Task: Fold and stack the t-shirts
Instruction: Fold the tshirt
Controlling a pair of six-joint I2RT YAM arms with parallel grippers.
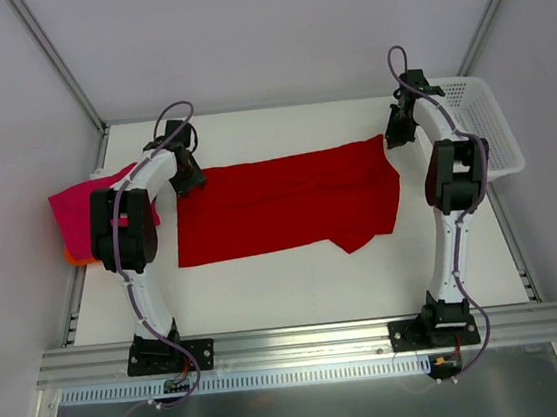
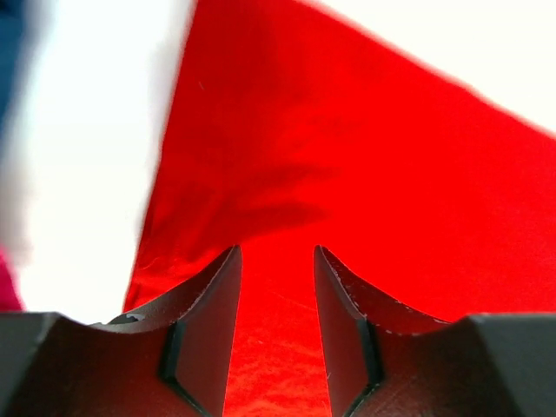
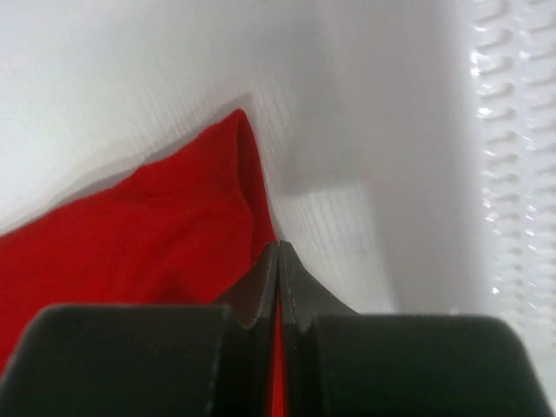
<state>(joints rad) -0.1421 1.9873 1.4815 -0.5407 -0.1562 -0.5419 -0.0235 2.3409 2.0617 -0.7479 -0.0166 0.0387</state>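
On tabletop (image 1: 298, 287), shirt (image 1: 279, 208) stretched left-to-right — left end effector (image 2: 276, 256) partly open over its left edge, gripping nothing; right end effector (image 3: 278, 246) pinched shut on right corner.

Both arms are extended from their bases toward the far side, with elbows raised. The left arm (image 1: 128, 226) is angled inward at the wrist, and the left gripper (image 2: 276, 254) is held low with its jaws parted, a clear gap between them. The right arm (image 1: 453, 173) is stretched further back. The right gripper (image 3: 278, 248) is pressed closed, apparently on a sliver of the red t-shirt (image 3: 156, 226).
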